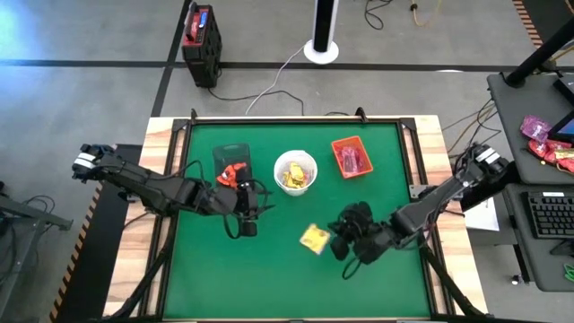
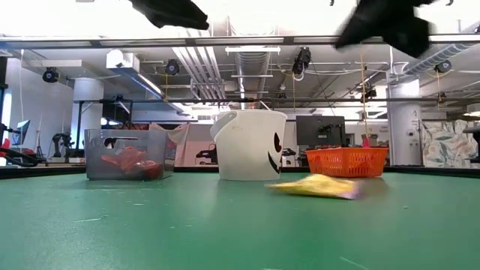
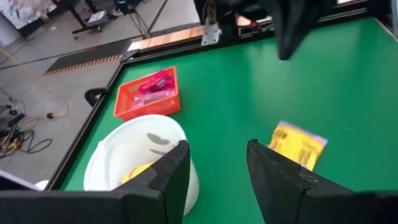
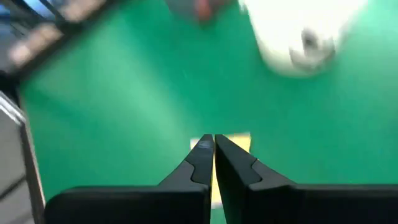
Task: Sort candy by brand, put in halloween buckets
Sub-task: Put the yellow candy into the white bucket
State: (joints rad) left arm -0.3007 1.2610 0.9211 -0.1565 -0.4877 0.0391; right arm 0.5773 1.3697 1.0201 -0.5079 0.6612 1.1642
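One bright yellow candy packet (image 1: 314, 238) lies flat on the green surface (image 1: 377, 278), apart from all three containers and just in front of the white round bucket (image 1: 295, 171), which already shows yellow wrappers inside; the dark translucent tub (image 1: 231, 161) holds red-orange pieces and the orange tray (image 1: 352, 157) holds pink ones. The right end effector (image 1: 335, 235) is just beside the packet, its fingers (image 4: 202, 162) pressed together; in its wrist view the yellow wrapper shows just beyond the tips, but whether any edge of it is pinched cannot be told, and the low view shows the packet resting on the surface. The step in hand looks like picking up this yellow piece for the white bucket. To do it well, the fingers likely need to part first, straddle the packet across its narrow side, and press low enough to catch the thin wrapper rather than skate over it. In the high view the packet sits skewed, corners toward the table edges, and looks nearly square; in the left wrist view it reads as somewhat oblong, its long axis running roughly toward the white bucket. The left end effector (image 1: 249, 215) waits near the dark tub, fingers (image 3: 168, 177) apart and empty.
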